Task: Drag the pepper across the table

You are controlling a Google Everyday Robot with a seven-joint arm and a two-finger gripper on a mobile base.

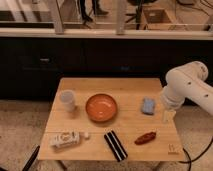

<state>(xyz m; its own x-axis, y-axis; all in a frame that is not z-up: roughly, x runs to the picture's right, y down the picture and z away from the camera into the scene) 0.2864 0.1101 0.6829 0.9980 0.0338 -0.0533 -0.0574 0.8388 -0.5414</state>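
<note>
Toward the table's front right: the pepper (145, 138) is seen lying flat on the table (130, 85), near the right front corner and apart from everything else.
Gripper: the gripper (167, 116) is held at the table's right edge, behind and to the right of the pepper and just beside the blue sponge (148, 105); no contact with the pepper is seen.
Claw state: whether it is open or closed cannot be told.
Neighbours: a black striped bar (115, 145) is laid near the pepper's left; an orange bowl (101, 107) is set behind and to the left; a white cup (67, 100) and a pale carton (65, 140) are well apart at the left.
Step judged: the approach is judged unfinished, and the drag is not yet begun.
Risk, sponge: the sponge could be brushed and shifted if the descent is made without first clearing it.
Risk, slip: the small curved pepper could be rolled out from under the claw if it is pressed off-centre.
Risk, edge: the pepper could be pushed off the table if it is dragged toward the nearby front or right edge.
Risk, bar: the striped bar could be struck and carried along if a leftward path is taken.
</note>
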